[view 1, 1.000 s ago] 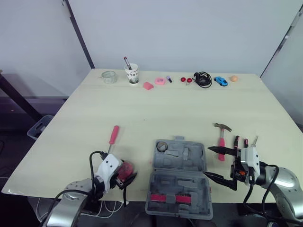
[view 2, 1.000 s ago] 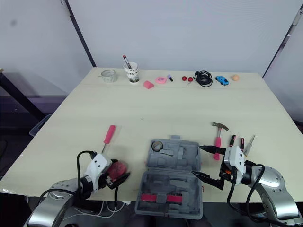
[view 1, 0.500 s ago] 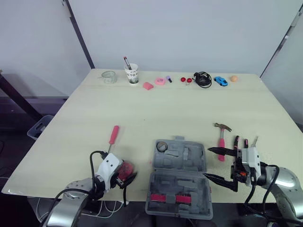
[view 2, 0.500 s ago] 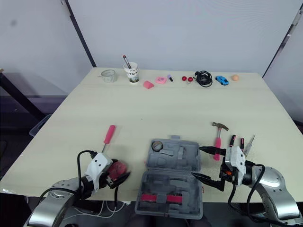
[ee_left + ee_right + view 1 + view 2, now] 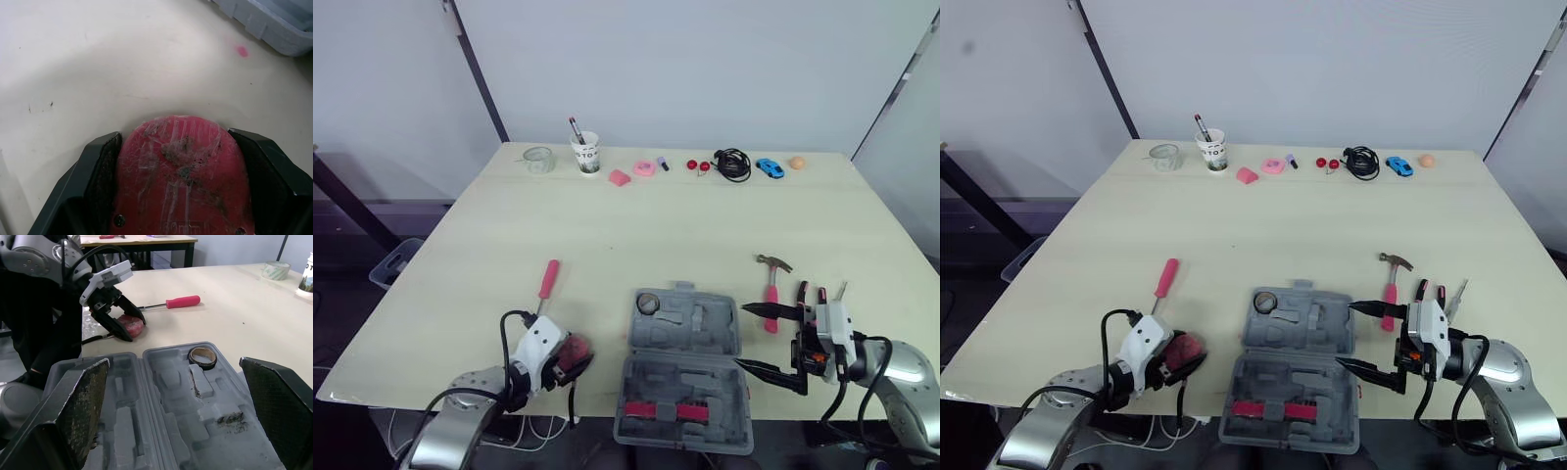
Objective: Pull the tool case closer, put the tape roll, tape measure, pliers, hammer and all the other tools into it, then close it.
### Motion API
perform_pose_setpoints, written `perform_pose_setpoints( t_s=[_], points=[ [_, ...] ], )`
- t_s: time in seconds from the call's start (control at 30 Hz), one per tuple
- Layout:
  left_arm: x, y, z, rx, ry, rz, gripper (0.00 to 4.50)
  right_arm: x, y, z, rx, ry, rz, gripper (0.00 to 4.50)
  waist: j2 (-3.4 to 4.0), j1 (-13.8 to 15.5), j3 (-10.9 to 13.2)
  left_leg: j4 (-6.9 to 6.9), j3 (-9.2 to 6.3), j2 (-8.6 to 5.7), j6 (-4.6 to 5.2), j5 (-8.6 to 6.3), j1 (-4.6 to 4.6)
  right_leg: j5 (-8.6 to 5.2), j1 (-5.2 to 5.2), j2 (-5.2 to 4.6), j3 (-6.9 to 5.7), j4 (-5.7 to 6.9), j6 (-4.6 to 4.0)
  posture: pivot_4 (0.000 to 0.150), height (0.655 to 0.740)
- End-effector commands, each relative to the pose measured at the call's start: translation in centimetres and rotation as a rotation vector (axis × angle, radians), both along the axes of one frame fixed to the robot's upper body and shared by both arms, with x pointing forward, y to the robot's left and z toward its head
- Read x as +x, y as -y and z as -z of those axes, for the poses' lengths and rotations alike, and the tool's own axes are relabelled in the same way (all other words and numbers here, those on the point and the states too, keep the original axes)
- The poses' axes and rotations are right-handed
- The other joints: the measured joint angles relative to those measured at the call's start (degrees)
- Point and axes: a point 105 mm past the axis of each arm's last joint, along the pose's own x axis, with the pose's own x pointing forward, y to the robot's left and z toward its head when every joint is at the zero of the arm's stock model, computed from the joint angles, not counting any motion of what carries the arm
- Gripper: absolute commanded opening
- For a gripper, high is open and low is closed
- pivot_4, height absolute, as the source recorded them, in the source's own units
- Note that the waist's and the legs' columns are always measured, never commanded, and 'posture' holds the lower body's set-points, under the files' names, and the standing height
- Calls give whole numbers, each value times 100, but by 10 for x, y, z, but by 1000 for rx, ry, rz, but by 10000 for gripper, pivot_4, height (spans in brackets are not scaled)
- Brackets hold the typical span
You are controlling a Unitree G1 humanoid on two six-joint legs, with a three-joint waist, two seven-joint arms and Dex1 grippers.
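At the lower left of the head view, the left gripper has its two fingers pressed, as far as the wrist view lets me judge, against opposite sides of the red tape measure, which rests on the table near its front edge. At the lower right, the right gripper stands wide open beside the open tool case. Because the tape measure's rounded body sits between narrow fingers, a lift could squirt it out and over the table edge.

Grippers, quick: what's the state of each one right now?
Left gripper: closed on the red tape measure.
Right gripper: open wide, holding nothing, at the open tool case.
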Motion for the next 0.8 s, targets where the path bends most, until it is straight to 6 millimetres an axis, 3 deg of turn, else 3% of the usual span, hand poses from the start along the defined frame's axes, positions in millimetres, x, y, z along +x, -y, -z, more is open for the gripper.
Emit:
perform_pose_setpoints(
  t_s=[0.03, 0.3, 0.57, 0.8],
  points=[
    [9, 1, -17, 25, 33, 108, 30070, -1, -4, -11, 6, 40, -31, 45000, -1, 6, 1, 0, 1, 0, 0, 0, 0, 0, 0, 0, 0, 0, 0, 1500, 7400],
    [33, 11, -54, 119, 63, 420, 30070, 0, -8, -24, 51, 25, -42, 45000, -1, 7, 3, 0, 16, -4, 0, 0, -7, 0, 0, 1, -6, -2, 0, 1500, 7400],
    [55, 50, -88, 183, 90, 756, 30070, 5, -13, -26, 45, 21, -27, 45000, -3, 13, 4, 4, 8, -17, 1, 1, -17, 5, 0, 5, -5, -3, 12, 1500, 7400],
    [62, 95, -116, 178, 131, 1017, 30070, 22, -22, -35, 206, -214, 163, 45000, -4, 11, 5, 4, -2, -18, 1, 1, -23, 12, -1, 9, -8, -2, 23, 1500, 7400]
  ],
)
